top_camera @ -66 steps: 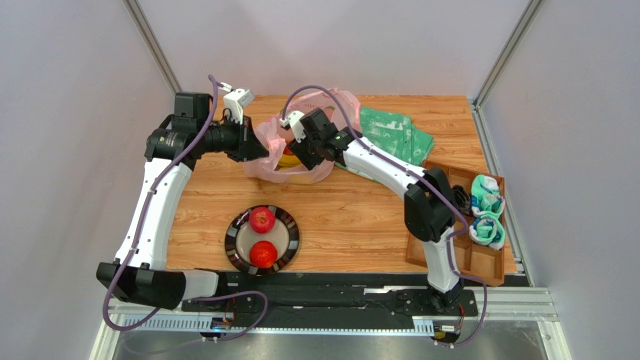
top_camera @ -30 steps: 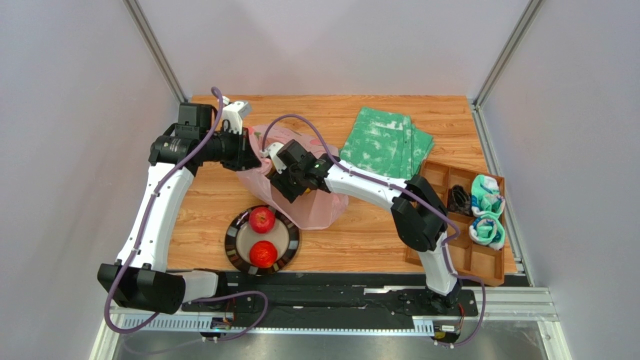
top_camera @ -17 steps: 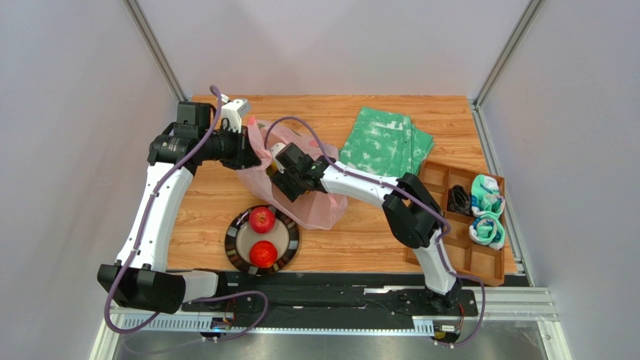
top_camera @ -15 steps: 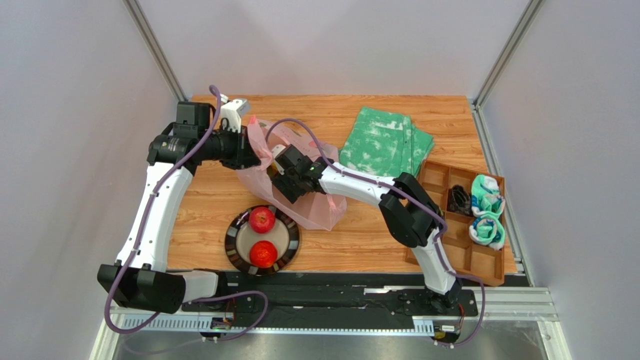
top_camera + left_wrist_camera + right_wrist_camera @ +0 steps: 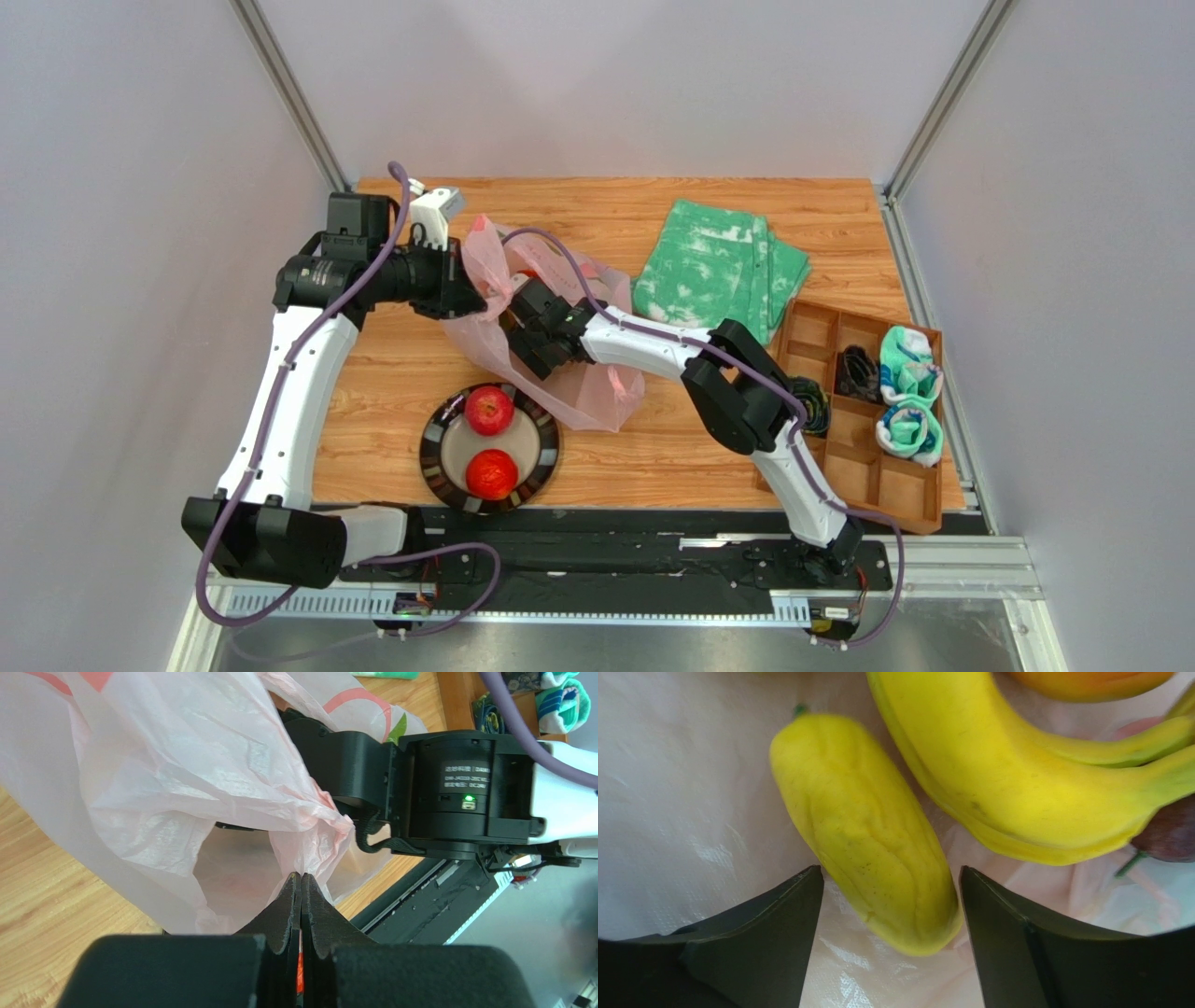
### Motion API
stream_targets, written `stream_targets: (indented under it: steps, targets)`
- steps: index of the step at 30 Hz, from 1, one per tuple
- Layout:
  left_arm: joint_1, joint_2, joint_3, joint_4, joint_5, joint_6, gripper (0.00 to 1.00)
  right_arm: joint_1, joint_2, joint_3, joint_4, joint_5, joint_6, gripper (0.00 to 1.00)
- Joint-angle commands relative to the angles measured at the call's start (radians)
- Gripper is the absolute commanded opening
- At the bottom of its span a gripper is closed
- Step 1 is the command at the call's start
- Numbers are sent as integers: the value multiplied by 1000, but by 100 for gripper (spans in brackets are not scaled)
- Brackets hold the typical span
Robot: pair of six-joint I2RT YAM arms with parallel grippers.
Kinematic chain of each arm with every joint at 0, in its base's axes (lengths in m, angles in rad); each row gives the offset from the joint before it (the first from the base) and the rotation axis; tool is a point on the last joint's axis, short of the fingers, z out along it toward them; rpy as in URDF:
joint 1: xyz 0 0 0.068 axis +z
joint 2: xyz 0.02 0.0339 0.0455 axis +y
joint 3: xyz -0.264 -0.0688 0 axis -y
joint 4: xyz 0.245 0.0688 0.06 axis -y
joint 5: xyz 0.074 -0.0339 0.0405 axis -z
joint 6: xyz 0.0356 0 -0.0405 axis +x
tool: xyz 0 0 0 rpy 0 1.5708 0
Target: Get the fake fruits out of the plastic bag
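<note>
I have the left gripper [image 5: 300,879] clenched on a pinch of the bag [image 5: 175,777], its two fingers pressed together with the pink film caught between them, and it holds that edge up off the table [image 5: 673,434] at the back left. From overhead the bag [image 5: 592,385] sags from that pinch down toward the plate [image 5: 435,462], its lower end lying just beside the plate's rim. My right arm [image 5: 456,791] reaches in from the right, and the right gripper [image 5: 533,333] is inside the bag's mouth. Through its wrist camera the right gripper [image 5: 891,903] is spread wide, one finger on either side of the near end of a long yellow fruit that lies on the bag's floor [image 5: 682,798]; I cannot tell whether either finger touches it, and nothing is gripped. Right beside this fruit lie the bananas [image 5: 1018,791], touching or nearly touching it along its upper side. An orange-coloured fruit [image 5: 1088,679] shows at the top edge, and something dark, perhaps the plum [image 5: 1172,833], sits under the bananas' tip at the right. Two apples [image 5: 488,410] are out of the bag on the plate, one behind the other. The green cloth [image 5: 716,273] lies at the back right, and the tray [image 5: 856,462] is along the right edge.
</note>
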Motion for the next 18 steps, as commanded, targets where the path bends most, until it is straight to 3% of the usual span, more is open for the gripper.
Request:
stream_targets:
  steps: [1, 6, 9, 15, 16, 18]
  targets:
    - [7, -27, -4, 17, 31, -4, 0, 2, 16, 30, 17, 10, 2, 73]
    - [8, -27, -12, 32, 30, -9, 0, 0, 7, 30, 19, 11, -11, 67]
    - [10, -27, -18, 38, 30, -9, 0, -1, 3, 28, 17, 11, -25, 58]
    - [18, -23, -18, 54, 22, -8, 0, -17, -85, 2, -4, -29, -47, 19]
    - [19, -22, -16, 58, 21, -8, 0, -23, -105, -4, -12, -41, -41, 6]
    - [22, -14, -13, 66, 21, -8, 0, -60, -177, -28, -32, -90, 8, 0]
